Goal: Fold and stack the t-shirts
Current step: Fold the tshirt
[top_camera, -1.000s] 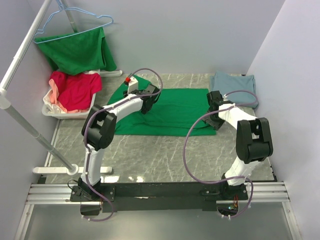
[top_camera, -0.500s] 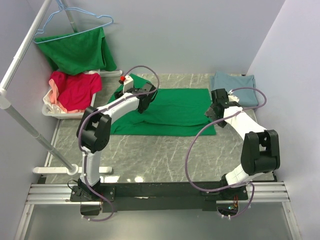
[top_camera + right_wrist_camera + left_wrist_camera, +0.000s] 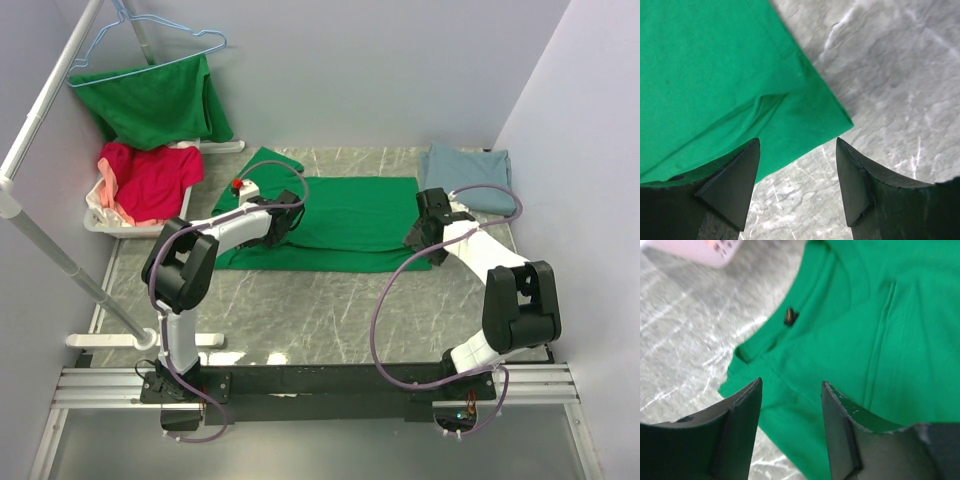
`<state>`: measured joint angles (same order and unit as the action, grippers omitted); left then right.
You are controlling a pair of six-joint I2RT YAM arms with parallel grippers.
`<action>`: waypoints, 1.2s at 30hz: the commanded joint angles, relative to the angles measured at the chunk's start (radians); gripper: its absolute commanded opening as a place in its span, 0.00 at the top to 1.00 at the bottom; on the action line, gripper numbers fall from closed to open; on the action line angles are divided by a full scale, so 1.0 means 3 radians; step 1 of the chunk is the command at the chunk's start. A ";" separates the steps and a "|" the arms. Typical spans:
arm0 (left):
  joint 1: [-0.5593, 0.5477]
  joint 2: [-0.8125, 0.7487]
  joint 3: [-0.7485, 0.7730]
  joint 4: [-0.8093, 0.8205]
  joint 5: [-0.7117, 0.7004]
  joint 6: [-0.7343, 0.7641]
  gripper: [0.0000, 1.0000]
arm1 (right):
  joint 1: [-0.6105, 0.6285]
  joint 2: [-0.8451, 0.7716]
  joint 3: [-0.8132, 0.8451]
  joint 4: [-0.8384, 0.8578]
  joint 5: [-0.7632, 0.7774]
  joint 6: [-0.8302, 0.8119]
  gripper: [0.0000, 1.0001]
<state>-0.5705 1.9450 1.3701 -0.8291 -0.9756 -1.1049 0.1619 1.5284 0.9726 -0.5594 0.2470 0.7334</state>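
The green t-shirt [image 3: 350, 222] lies spread on the table [image 3: 320, 310]; left gripper [image 3: 791, 387] (over its collar) and right gripper [image 3: 797, 144], over a hem corner, both gape wide, empty.

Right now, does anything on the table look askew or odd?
The green tee is not square: one sleeve juts out at its far left corner, and its near right corner is puckered. Nothing else stands out.

Small dark mark [image 3: 790, 316] at the green t-shirt [image 3: 880, 340] collar, blurred
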 commanded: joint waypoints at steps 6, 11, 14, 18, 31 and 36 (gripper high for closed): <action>0.0005 -0.0276 -0.0134 0.0039 0.0373 0.0114 0.48 | 0.0196 0.0039 0.0082 0.0024 -0.0102 -0.0036 0.35; 0.0010 -0.0194 -0.0164 -0.0053 0.0409 0.0078 0.48 | 0.0253 0.0095 0.0112 0.0014 -0.0092 -0.0046 0.43; 0.0030 -0.0092 -0.0134 -0.0191 0.0404 -0.0008 0.47 | 0.0263 0.0151 0.0128 0.0044 -0.0097 -0.0062 0.47; 0.0102 0.0016 -0.0154 -0.0263 0.0506 -0.0060 0.44 | 0.0268 0.0340 0.0245 0.0044 -0.0118 -0.0103 0.55; 0.0321 0.0082 -0.0333 -0.0233 0.0603 0.0007 0.40 | 0.0232 0.1087 0.0981 -0.0063 -0.0092 -0.0144 0.57; 0.0408 0.0042 -0.0364 -0.0222 0.0639 0.0027 0.39 | 0.0125 0.1200 0.1211 -0.0180 0.0000 -0.0133 0.56</action>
<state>-0.4786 1.9724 1.2938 -0.8867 -0.8162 -1.1007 0.2276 1.8595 1.2503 -0.5835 0.2012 0.6975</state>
